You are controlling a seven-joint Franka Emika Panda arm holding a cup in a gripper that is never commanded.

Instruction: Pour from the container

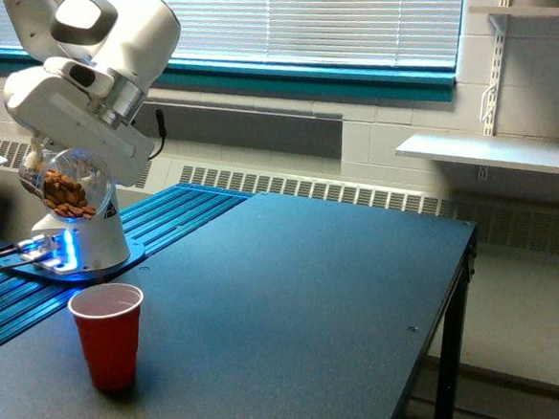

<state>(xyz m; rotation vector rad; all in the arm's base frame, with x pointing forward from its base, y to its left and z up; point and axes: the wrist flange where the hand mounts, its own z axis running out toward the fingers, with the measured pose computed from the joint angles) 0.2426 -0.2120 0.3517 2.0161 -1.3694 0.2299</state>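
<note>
The container [70,189] is a clear round jar with brown nut-like pieces inside. It hangs in the air at the exterior view's left, tipped on its side, with my gripper [61,172] shut on it under the white arm head. Below and a little toward the exterior view's right stands a red cup [108,335] with a white inside, upright on the dark table [296,304]. The jar is well above the cup's rim. No pieces show falling. The fingers are mostly hidden behind the jar and the hand.
The arm's white base [82,244] with blue lights sits on a blue ribbed mat [155,218] behind the cup. The table's edge [457,283] runs down the exterior view's right. A wall shelf [491,151] and window blinds lie beyond.
</note>
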